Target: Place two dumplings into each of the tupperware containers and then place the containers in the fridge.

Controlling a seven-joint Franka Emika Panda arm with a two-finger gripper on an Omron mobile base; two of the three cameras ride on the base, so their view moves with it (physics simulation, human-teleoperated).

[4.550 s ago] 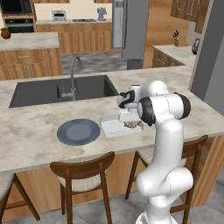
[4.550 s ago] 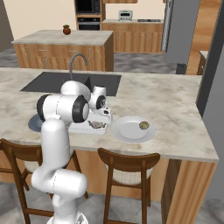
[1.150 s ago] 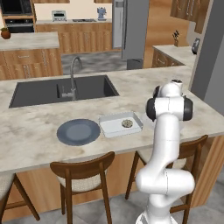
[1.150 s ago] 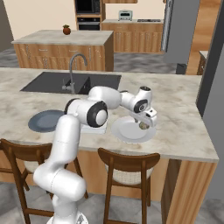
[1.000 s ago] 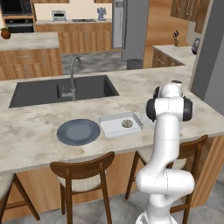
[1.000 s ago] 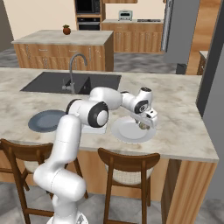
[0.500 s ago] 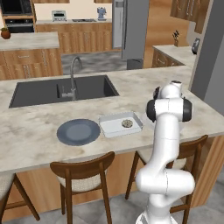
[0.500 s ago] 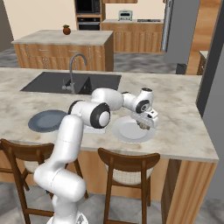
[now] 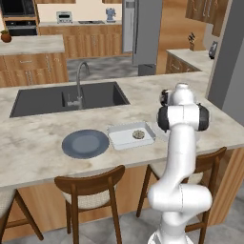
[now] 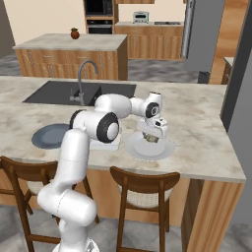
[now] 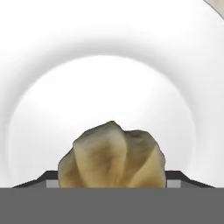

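My gripper [image 10: 153, 136] hangs low over a round white plate [image 10: 167, 150] on the counter's right part. Its jaws are shut on a tan dumpling [image 11: 113, 155], which fills the gap between the two dark fingertips [image 11: 49, 178] just over the plate [image 11: 109, 78]. A whitish tupperware container [image 9: 125, 139] lies left of the arm with one dumpling [image 9: 138, 135] inside it. In the right base view my arm covers most of that container [image 10: 109, 145]. The steel fridge [image 9: 143, 28] stands far back across the kitchen.
A round blue-grey plate [image 9: 86, 143] lies left of the container. The dark sink [image 9: 66, 97] with its faucet [image 9: 79, 81] is behind them. Three wooden stools [image 10: 145, 189] stand under the counter's front edge. A grey wall [image 9: 228, 62] rises at the right.
The jaws have come in from wide open onto the dumpling. The arm has hardly moved over the white plate.
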